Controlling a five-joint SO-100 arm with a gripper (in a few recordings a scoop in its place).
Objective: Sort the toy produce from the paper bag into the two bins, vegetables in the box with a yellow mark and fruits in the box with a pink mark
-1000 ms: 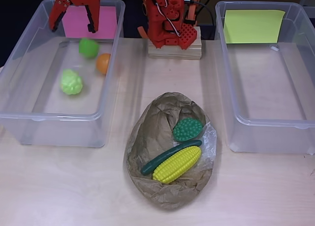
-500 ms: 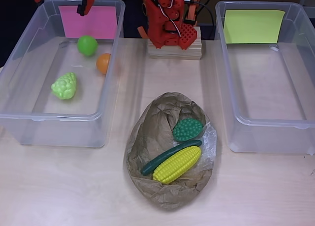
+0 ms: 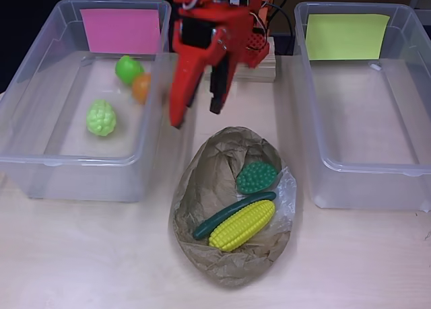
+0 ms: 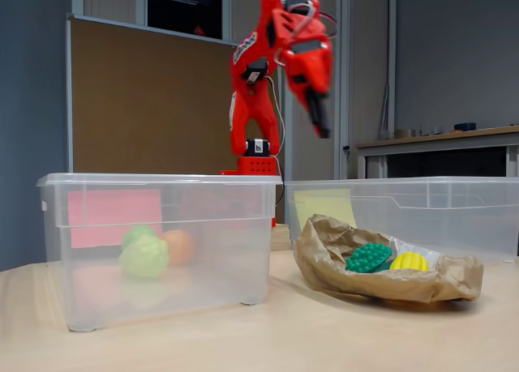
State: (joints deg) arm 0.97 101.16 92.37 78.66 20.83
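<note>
Swung away from the pink-marked bin's back edge, the gripper (image 3: 196, 118) now hangs high between that bin (image 3: 40, 167) and the bag (image 3: 222, 265), fingers spread apart and holding nothing; the fixed view shows it (image 4: 320, 117) well above the table. Within the pink bin the light-green bumpy fruit (image 3: 101, 117) has shifted a little, and the green ball (image 3: 126, 69) now touches the orange (image 3: 141, 87). On the crumpled bag lie a dark green bumpy piece (image 3: 256, 177), a cucumber (image 3: 229, 213) and a corn cob (image 3: 242, 225), the cob just beside the cucumber. At right in the overhead view, the bin with the yellow mark (image 3: 347, 36) holds no produce.
</note>
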